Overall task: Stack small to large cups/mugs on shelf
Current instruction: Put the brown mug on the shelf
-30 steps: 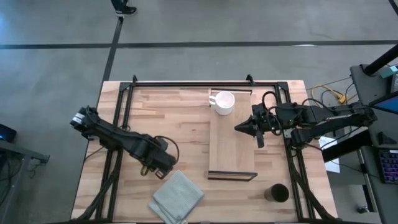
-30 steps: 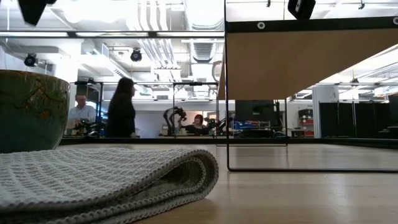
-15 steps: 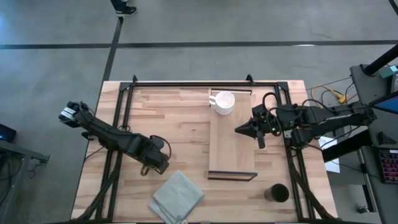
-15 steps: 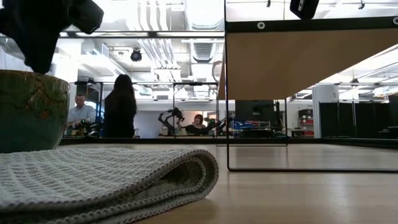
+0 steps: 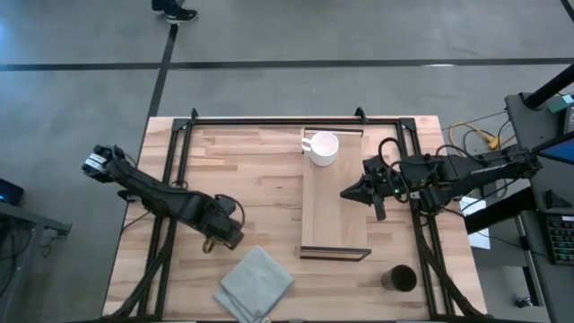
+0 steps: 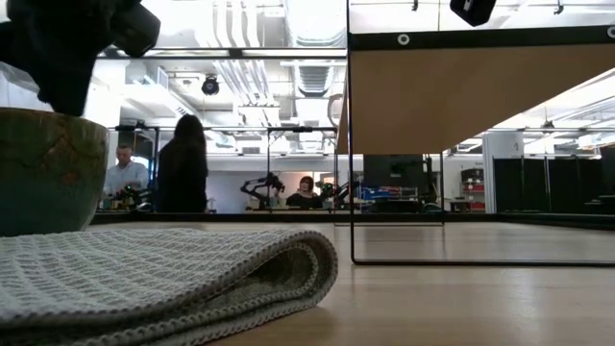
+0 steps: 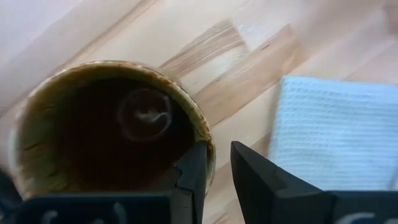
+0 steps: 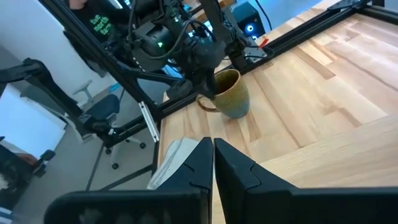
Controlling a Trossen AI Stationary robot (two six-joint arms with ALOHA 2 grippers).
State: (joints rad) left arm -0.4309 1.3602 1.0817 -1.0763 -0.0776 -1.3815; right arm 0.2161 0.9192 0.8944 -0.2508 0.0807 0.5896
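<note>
The glossy brown mug stands upright on the table near its left front, beside the grey cloth, its handle pointing sideways. My left gripper sits on top of it, part open astride its rim; from above it hides most of the mug. The white mug stands on the far end of the light-wood shelf. The dark cup stands on the table by the near right corner. My right gripper hovers shut over the shelf's right edge. My left gripper straddles the brown mug's rim, one finger inside the mug and one outside, the wall between them. The fingers come from above, pointing down. The mug stays upright, and its base is hidden behind the cloth in the low view.
A folded grey cloth lies near the table's front edge, just right of the brown mug. A black frame runs along the table's far and side edges. Bare wood lies between the left arm and the shelf. People stand in the room beyond the table.
My left gripper has come down onto the brown mug, shifting slightly toward the table's left, and is still moving there. The mug has not moved. My right arm has stayed almost where it was.
</note>
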